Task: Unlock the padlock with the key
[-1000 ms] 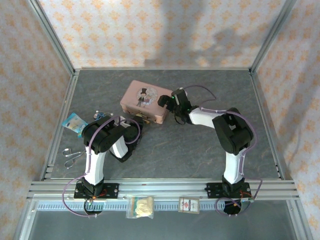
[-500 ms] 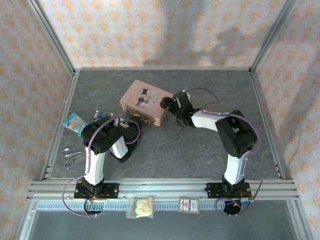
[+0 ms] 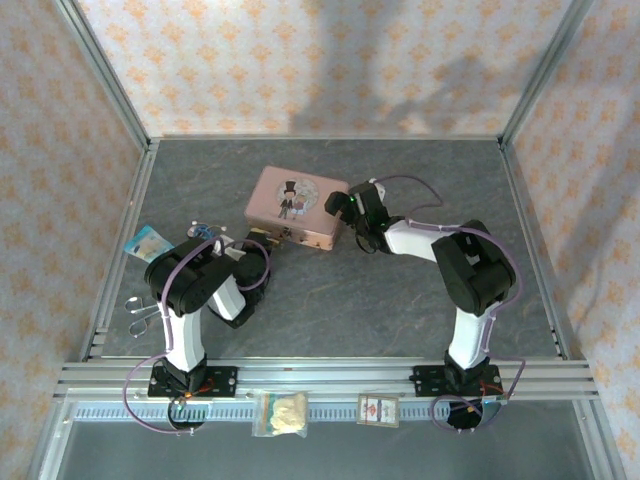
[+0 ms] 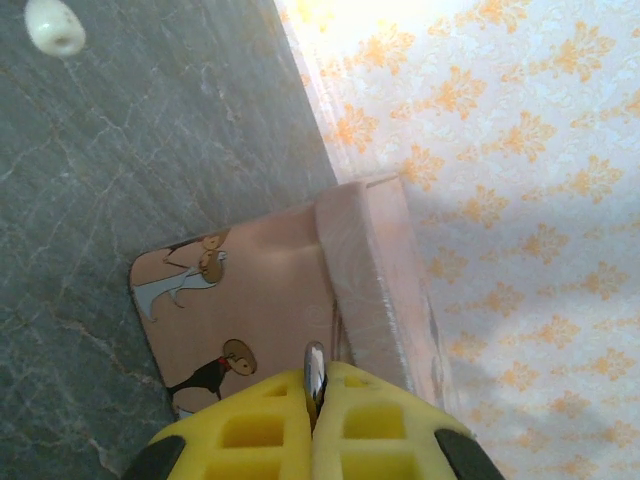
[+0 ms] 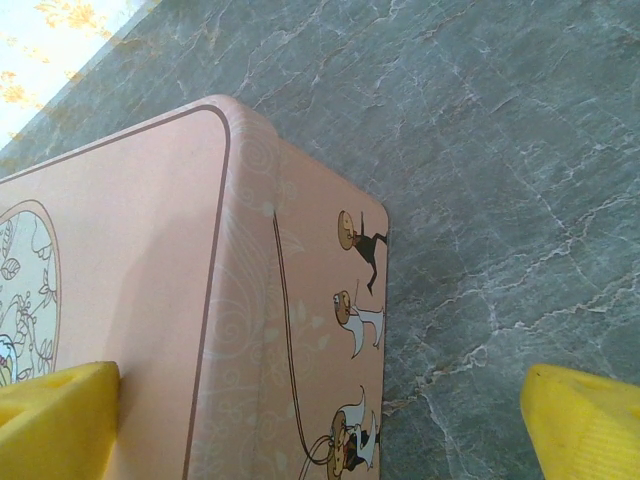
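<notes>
The pink tin [image 3: 297, 207] has slid rightward; my left pincer [image 4: 315, 385] clenches a half-hidden silvery sliver [image 4: 314, 362]; my right pincer [image 5: 320, 412] gapes astride the tin's corner; the padlock [image 3: 264, 233], a blur, sits at its near side.

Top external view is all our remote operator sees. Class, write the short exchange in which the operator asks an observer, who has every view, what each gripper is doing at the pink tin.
Operator: From above I cannot make out the left gripper closely. Is it holding anything?
Observer: Yes. In the left wrist view its yellow fingers are pressed shut on a thin silvery tip, apparently the key.
Operator: And the right gripper by the pink tin?
Observer: The right wrist view shows its jaws wide open, one finger over the lid, the other out over the table, with the tin's corner between them.
</notes>
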Tool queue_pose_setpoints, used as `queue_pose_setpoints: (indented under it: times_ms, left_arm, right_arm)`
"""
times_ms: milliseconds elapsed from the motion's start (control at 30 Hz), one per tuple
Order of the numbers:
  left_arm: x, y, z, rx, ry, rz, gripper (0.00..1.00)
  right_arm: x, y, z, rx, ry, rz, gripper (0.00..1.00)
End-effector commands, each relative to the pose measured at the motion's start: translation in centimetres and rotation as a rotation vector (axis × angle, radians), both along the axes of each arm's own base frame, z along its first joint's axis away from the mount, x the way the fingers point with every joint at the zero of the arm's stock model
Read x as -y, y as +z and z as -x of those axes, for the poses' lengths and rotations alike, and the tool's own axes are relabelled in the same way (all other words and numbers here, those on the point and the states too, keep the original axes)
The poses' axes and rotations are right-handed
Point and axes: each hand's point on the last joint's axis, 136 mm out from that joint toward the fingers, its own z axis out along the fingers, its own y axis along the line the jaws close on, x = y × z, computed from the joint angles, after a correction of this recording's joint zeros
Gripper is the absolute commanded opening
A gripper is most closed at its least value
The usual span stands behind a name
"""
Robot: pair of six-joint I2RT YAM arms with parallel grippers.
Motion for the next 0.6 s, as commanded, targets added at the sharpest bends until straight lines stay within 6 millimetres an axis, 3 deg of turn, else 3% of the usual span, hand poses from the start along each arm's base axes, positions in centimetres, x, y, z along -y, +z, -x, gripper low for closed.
queue_pose_setpoints:
  times_ms: [0,333,567]
  left_arm:
    - [-0.1,1.2,-0.5,0.06,0.011,0.051,0.0]
    - [1.0,4.5,0.8,0.11,-0.15,0.014,0.0]
    - [5.7,5.4,2.4,0.088,-0.465,-0.061,0.0]
  right_arm:
    - [2.9,-3.6,1.4,-0.097,-0.053,0.131,1.0]
    - [8.1,-2.3,0.7,-0.078,-0.107,0.171,1.0]
    - [7.9,3.0,0.3,0.044,-0.007,0.169,1.0]
